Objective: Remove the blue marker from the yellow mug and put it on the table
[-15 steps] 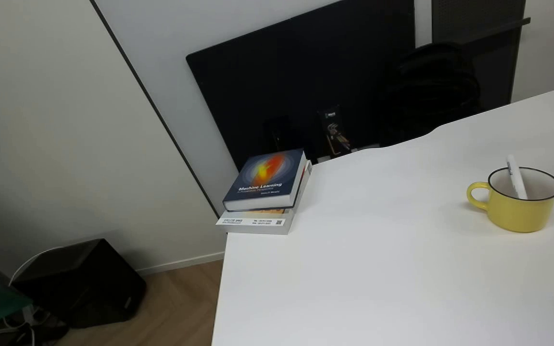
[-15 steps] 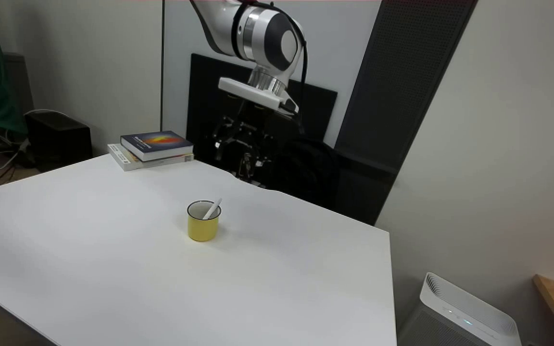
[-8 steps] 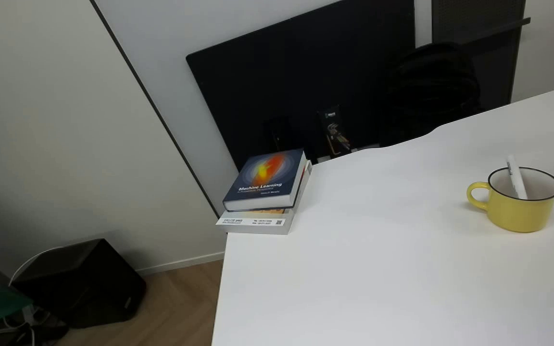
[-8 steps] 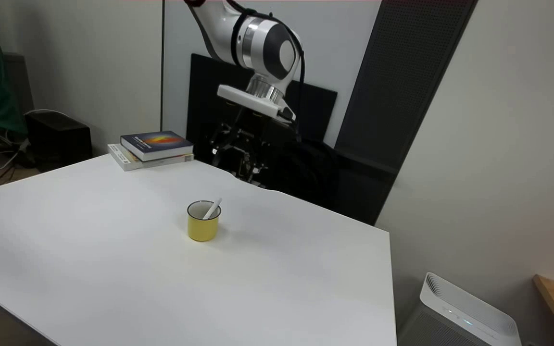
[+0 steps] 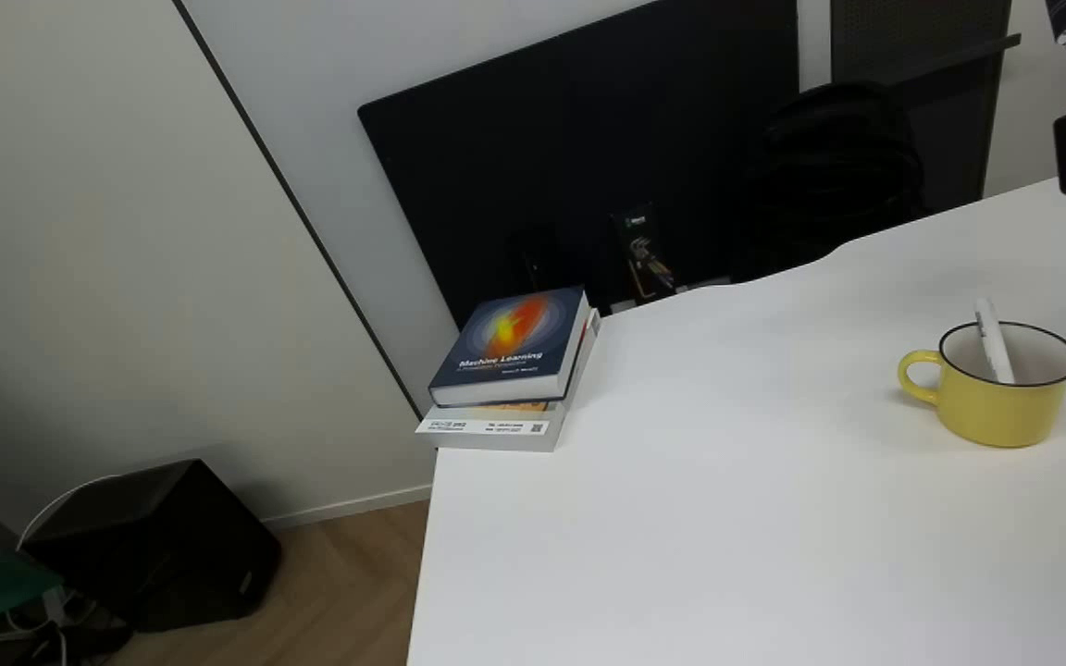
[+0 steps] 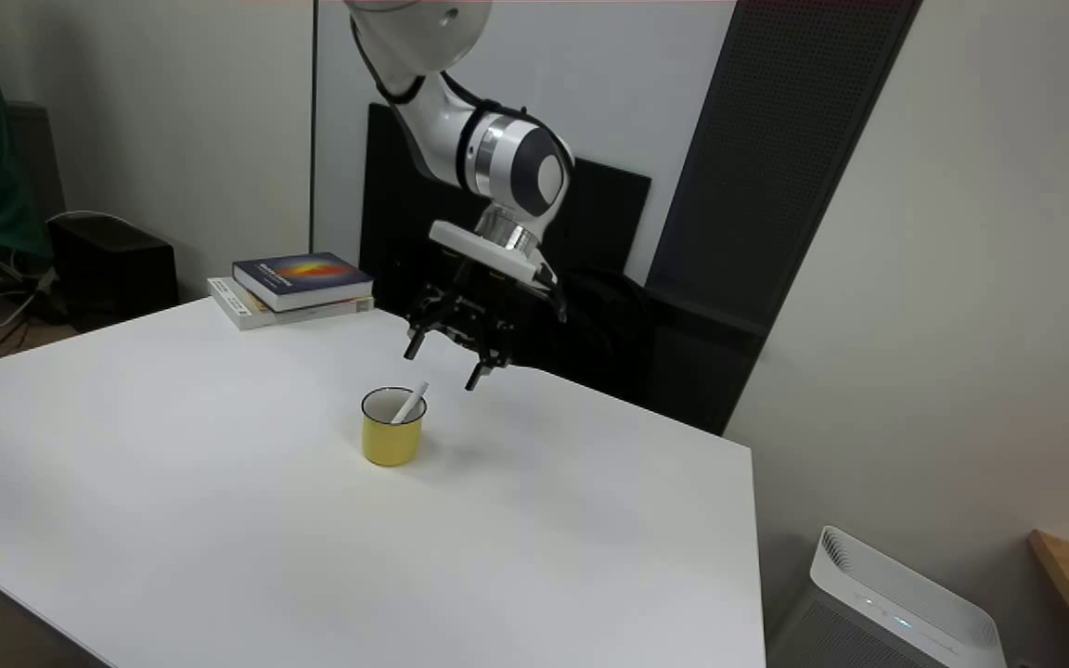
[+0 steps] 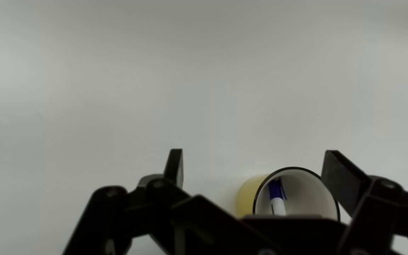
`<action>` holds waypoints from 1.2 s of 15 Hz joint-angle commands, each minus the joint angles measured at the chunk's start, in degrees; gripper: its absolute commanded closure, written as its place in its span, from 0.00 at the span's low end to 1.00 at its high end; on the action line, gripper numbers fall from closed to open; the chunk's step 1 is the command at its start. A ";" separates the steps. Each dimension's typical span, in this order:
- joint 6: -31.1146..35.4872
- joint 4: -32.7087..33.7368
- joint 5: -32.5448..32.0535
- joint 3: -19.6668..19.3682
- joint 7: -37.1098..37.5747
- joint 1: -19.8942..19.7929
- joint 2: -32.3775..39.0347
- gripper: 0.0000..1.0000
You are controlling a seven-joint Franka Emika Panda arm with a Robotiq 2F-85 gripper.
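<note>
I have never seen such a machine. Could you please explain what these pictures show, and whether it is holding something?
It is a white jointed robot arm ending in a black two-fingered end effector, the grasping part. Two views come from cameras outside the robot; the wrist view looks down from the arm at the white table. On the table stands a yellow, black-rimmed mug; a white, blue-capped marker leans inside it. At one corner, a dark blue book lies on a pale book. Nothing is held: the end effector is open and apart from the mug.
</note>
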 commanded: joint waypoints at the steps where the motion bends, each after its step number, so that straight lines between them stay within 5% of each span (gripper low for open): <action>1: -5.61 12.93 0.45 1.00 -0.68 -0.42 8.78 0.00; 9: -10.89 29.57 0.52 2.50 -1.49 0.34 20.41 0.00; 18: -12.13 38.48 0.38 2.99 -1.08 1.61 27.09 0.00</action>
